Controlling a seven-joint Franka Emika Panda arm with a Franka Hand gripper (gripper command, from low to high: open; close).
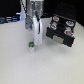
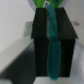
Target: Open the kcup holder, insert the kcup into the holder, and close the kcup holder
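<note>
Your gripper (image 1: 33, 40) stands straight down over the kcup (image 1: 31, 47) near the middle of the white tabletop (image 1: 20, 67), its fingertips just beside and above the pod, though you cannot tell whether they are clenched. The kcup holder (image 1: 61, 30) sits toward the far right edge in the exterior view, drawer apparently pulled out showing round slots, likely ready for the pod. The room behind is dark and cluttered.

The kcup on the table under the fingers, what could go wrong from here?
1. The kcup is tiny and sits right at the gripper; an off-centre squeeze could tip it or knock it away.
2. In the blurred wrist view the fingers hide most of the cup, so alignment is hard to check.
3. The kcup holder has small round slots; a tilted cup may miss.
</note>
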